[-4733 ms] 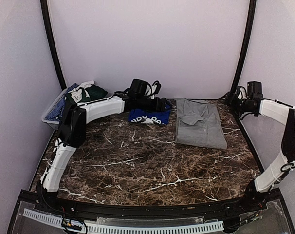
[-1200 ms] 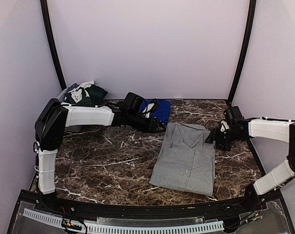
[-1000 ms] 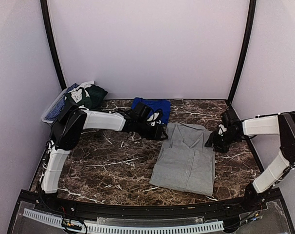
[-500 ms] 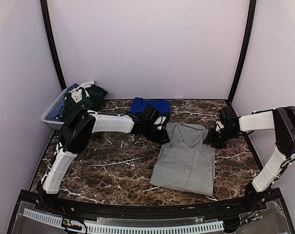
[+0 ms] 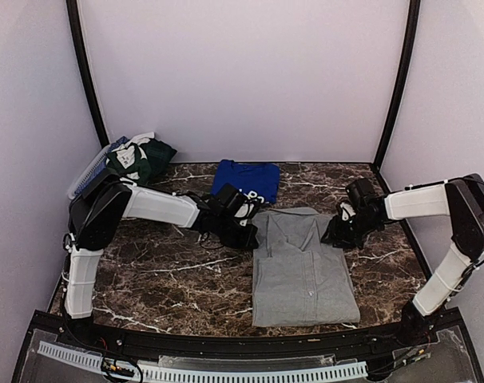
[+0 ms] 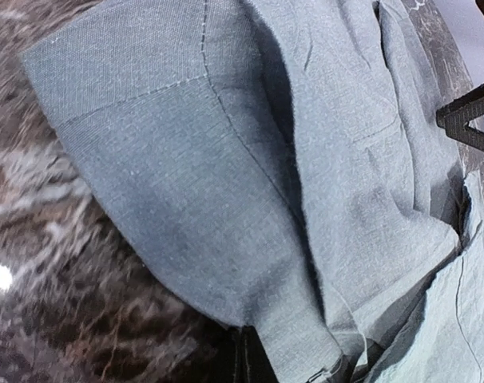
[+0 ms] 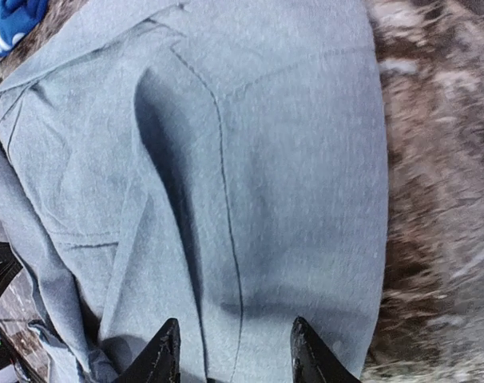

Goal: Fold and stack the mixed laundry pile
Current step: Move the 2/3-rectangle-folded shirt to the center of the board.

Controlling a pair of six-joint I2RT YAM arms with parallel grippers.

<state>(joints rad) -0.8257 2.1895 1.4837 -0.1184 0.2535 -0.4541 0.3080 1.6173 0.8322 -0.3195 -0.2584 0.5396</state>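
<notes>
The grey polo shirt (image 5: 302, 267) lies spread flat at the middle-right of the worktop (image 5: 186, 279), collar toward the far side. The blue T-shirt (image 5: 246, 179) lies just beyond the collar, and the dark-green pieces (image 5: 146, 153) are heaped in the basket (image 5: 86, 177) at the far left corner. Our left tool (image 5: 246, 229) is closed tight at the shoulder on its own side. Its wrist view shows cloth gathered down into it, so we judge it has a pinch of the shirt. Our right tool (image 5: 336, 233) sits at the opposite shoulder, its fingers (image 7: 166, 355) partly apart with the cloth lying flat between them, not pinched. We expect the shirt to be light, thin and limp: it should sag and crease wherever it is unsupported, and drag on the stone rather than glide. We think the shoulder seams or sleeve hems are the best holds, because doubled cloth gives some bite there. Taking both at a level height should let the body hang straight.
</notes>
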